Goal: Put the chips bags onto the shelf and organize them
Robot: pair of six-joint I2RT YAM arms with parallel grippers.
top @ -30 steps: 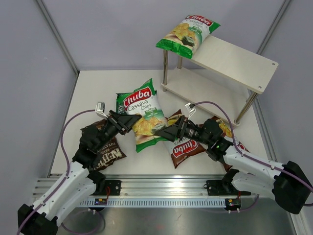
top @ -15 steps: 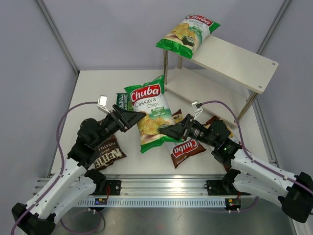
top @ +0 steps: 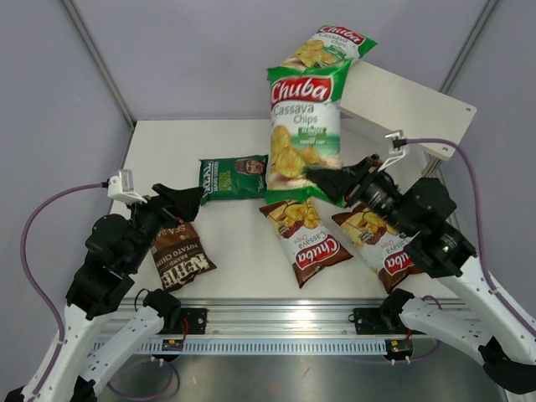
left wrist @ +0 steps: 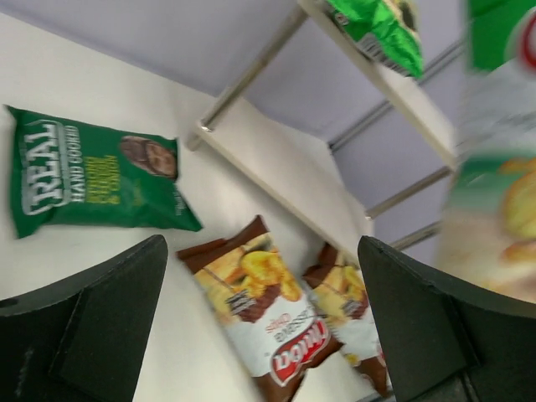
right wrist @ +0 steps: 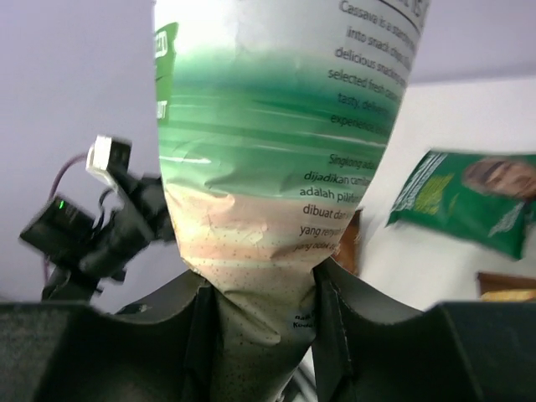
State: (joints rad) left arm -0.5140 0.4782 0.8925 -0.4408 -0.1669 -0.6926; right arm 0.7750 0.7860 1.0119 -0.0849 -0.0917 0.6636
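Looks down from high at the near edge over the table (top: pixel 159 142). Left wrist: raised, facing the shelf (left wrist: pixel 276 172); right wrist: tight against the green bag (right wrist: pixel 276 167), seemingly facing left. Shares the portrait bag (top: pixel 234 177) throughout.

On the shelf (top: pixel 414 107), the top board is bare right of the shelved green bag (top: pixel 328 48) at its left end. The held green bag (top: pixel 303 126) (hanging upright) screens the shelf's left front; the lower board (left wrist: pixel 276 180) seems bare, though blurred.
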